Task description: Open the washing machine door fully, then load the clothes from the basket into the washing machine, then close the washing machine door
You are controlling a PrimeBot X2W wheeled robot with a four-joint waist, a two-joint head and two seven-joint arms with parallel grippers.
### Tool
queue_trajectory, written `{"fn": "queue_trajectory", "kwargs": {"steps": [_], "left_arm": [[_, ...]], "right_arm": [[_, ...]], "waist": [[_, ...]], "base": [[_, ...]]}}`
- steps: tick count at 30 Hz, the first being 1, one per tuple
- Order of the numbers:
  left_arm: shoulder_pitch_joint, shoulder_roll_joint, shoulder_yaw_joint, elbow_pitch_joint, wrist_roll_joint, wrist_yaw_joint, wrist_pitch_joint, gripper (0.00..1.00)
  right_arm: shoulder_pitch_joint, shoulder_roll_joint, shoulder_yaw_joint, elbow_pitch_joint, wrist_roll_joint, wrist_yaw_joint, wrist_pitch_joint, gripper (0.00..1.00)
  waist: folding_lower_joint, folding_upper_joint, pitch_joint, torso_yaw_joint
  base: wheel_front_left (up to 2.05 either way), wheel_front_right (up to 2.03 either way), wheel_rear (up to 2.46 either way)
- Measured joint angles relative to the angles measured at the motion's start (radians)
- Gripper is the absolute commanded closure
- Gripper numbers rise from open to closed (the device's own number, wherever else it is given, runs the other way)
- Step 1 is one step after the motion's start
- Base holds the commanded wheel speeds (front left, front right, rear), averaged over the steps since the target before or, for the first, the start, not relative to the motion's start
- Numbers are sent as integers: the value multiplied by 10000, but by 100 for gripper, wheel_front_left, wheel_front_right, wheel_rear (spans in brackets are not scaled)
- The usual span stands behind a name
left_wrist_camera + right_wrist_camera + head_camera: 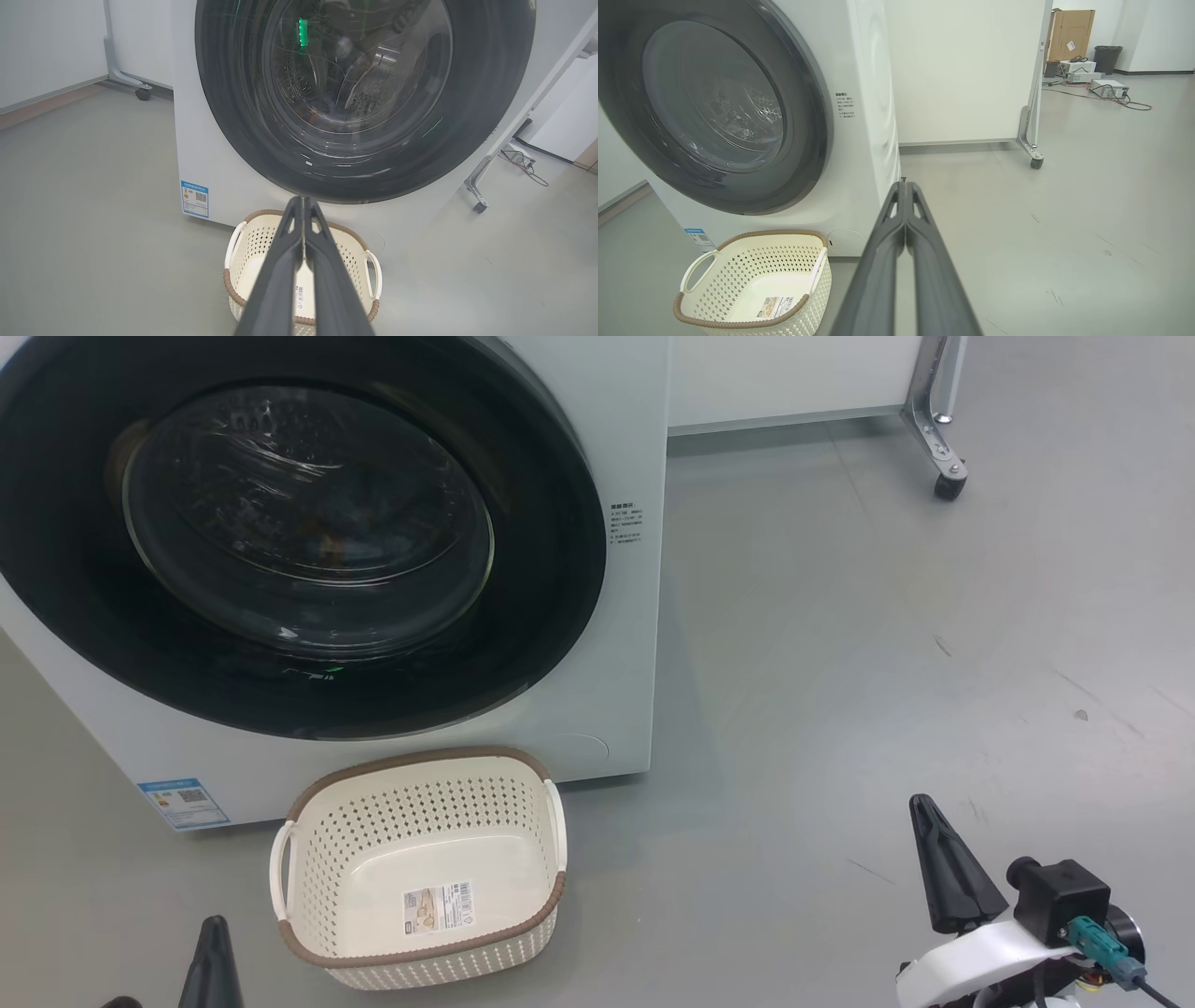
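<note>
1. Left gripper [303,200]: fingers pressed together, holding nothing, low at the robot's left, tips aimed over the basket toward the foot of the door. Hazard: a careless forward move would strike the basket rim and shove it.

2. Right gripper [906,184]: fingers pressed together, empty, over bare grey floor [840,663], well apart from the machine's right corner. Hazard: low.

3. Basket [425,807]: upright on the floor just before the washing machine, below the door. No garment in it, barcode sticker bare on its base. Light plastic by the look, so a nudge would likely tip or slide it.

4. Washing machine door [541,569]: lies flush against the front and appears shut. Whether the latch caught cannot be told. Hazard: if unlatched, it could swing out over the basket.

5. Washing machine [625,448]: drum seen dimly through the glass.

6. Clothes: not plainly seen. A dim orange-brown patch [329,536] behind the glass may be them, which suggests loading is done. Hazard: fabric pinched at the gasket would stop a proper seal, and the view cannot confirm this either way
</note>
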Motion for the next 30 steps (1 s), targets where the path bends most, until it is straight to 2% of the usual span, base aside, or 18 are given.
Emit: {"fn": "queue_trajectory", "kwargs": {"steps": [8,30], "left_arm": [[7,-36,10,58,-629,0,196,100],[-315,-36,100,75,-3120,0,1072,100]], "right_arm": [[111,36,19,35,650,0,12,100],[12,46,-374,19,4268,-4,826,100]], "waist": [[0,0,22,23],[0,0,89,113]], "base": [[0,0,0],[0,0,0]]}}
